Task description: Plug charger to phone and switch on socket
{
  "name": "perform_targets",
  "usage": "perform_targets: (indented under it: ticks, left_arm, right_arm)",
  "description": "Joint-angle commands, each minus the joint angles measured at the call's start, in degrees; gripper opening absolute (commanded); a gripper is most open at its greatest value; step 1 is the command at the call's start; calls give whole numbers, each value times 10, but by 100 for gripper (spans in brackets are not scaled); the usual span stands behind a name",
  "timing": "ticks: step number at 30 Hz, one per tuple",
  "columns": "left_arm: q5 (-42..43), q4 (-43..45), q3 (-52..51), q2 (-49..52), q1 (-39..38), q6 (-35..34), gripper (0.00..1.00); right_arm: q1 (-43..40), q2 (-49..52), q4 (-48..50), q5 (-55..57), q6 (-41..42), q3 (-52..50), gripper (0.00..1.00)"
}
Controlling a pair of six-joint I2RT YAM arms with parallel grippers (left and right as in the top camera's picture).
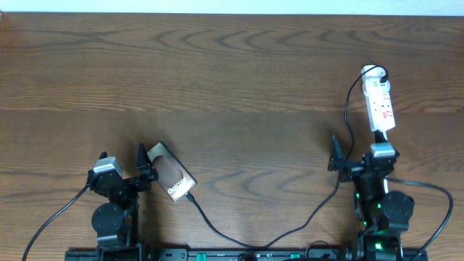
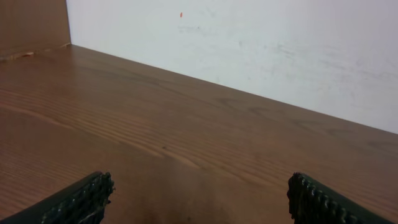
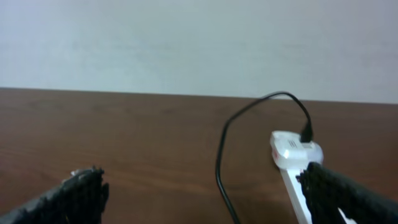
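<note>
The phone lies tilted on the table, screen up, with white lettering. The charger cable runs from the phone's lower end, along the front edge and up the right side. There it reaches a black plug in the far end of the white socket. The cable's other tip touches the phone's edge; I cannot tell if it is seated. My left gripper is open and empty just left of the phone, which is out of the left wrist view. My right gripper is open and empty; its right finger is at the socket's near end.
The wooden table stretches to a white wall at the back. In the right wrist view the cable loops across the table between my fingers. The arm bases and their black cables sit at the front edge.
</note>
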Motion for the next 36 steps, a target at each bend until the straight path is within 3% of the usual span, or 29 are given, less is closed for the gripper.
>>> perform_targets:
  ticks: [1, 12, 36]
  left_arm:
    - [-5, -25, -8, -4, -2, 6, 92]
    - [-5, -25, -8, -4, -2, 6, 92]
    - [-5, -25, -8, -4, -2, 6, 92]
  right_arm:
    - [3, -68, -43, 22, -9, -11, 99]
    - [3, -196, -226, 41, -8, -11, 99]
    - [23, -216, -226, 68, 21, -11, 99]
